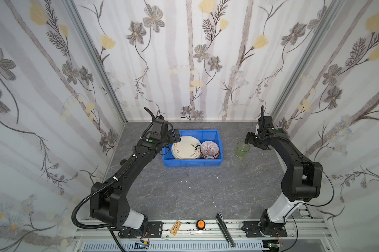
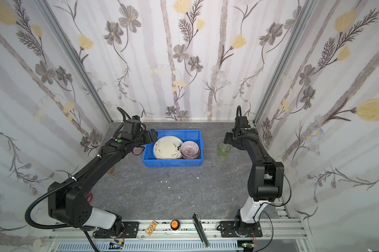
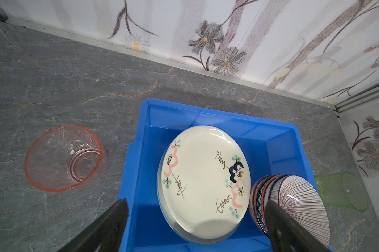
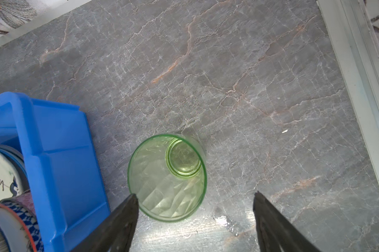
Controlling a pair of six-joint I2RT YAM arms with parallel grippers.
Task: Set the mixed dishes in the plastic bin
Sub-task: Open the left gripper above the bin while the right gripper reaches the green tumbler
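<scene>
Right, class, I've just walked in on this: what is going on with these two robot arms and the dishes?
Two robot arms are clearing dishes into a blue bin. A cream plate and a stack of small bowls already lie in it. The left gripper hangs open over the bin's left end, holding nothing. The right gripper is open close to a green glass standing on the table right of the bin, not gripping it. A pink glass waits left of the bin.
</scene>
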